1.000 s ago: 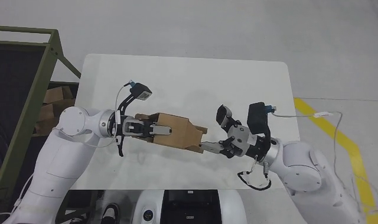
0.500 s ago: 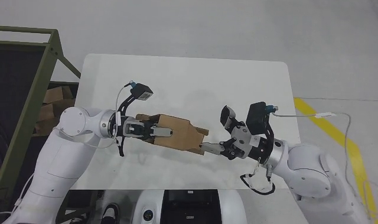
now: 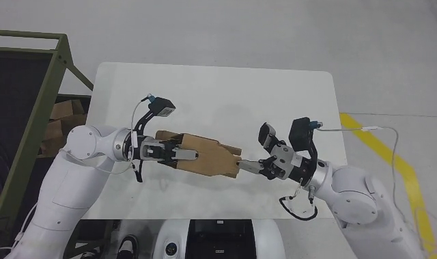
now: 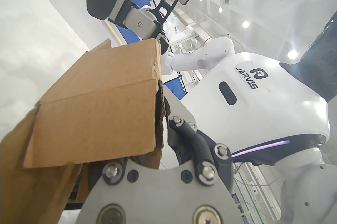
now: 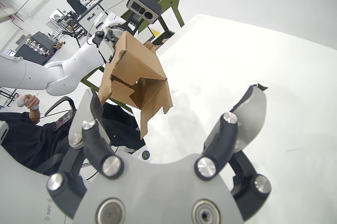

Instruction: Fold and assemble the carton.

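Note:
A brown cardboard carton [image 3: 201, 156] hangs above the white table [image 3: 293, 95], partly unfolded, with loose flaps at its open end. My left gripper [image 3: 179, 152] is shut on one carton wall [image 4: 100, 109]; one finger [image 4: 184, 127] shows beside the wall, while the other is hidden behind the cardboard. My right gripper [image 3: 255, 151] stands open at the open end of the carton [image 5: 137, 70]. One of its fingertips [image 5: 92, 101] touches the torn edge of a flap. The other finger [image 5: 252, 101] is clear of the cardboard, over bare table.
An olive green rack [image 3: 41, 88] with several cardboard pieces [image 3: 65, 115] stands off the table's left side. Bare tabletop lies behind and in front of the carton. A yellow floor line [image 3: 382, 150] runs at the right.
The carton has turned slightly and its open end sits a little higher. My right gripper stayed open and shifted slightly along that end.

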Motion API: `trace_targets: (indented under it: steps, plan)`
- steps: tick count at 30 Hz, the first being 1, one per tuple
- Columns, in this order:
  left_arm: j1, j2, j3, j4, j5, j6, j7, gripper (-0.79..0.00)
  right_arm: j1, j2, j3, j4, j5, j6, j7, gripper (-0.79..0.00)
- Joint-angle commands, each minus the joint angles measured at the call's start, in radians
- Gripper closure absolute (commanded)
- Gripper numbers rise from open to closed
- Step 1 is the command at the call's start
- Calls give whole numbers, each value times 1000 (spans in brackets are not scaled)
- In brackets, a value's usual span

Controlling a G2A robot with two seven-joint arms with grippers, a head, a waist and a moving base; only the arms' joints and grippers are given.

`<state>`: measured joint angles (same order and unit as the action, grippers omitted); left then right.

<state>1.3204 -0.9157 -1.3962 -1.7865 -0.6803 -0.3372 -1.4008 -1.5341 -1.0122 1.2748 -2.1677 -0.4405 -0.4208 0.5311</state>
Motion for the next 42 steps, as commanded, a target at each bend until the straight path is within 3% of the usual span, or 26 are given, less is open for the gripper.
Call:
trace_targets:
  steps: [1,14,16,18,26,38,42]
  plan:
    - [-1,0,3,-1,0,1,-1,0,-4,1,-1,3,5,-2,9,-785]
    - [7,1,-6,-12,-6,-15,-12,0,75,-10,-79,129,65,-50,26,-785]
    - [8,1,-6,-13,-6,-15,-12,0,87,-13,-91,140,68,-54,25,-631]
    - [8,1,-7,-14,-5,-17,-14,0,97,-14,-100,149,69,-55,24,-388]
    - [7,1,-7,-14,-2,-16,-12,0,117,-18,-119,165,74,-54,29,-246]
    - [6,1,-5,-11,-3,-16,-11,0,113,-20,-136,149,60,-73,18,-234]
    - [5,1,-5,-9,-1,-17,-10,0,88,-18,-106,132,39,-58,-37,-274]
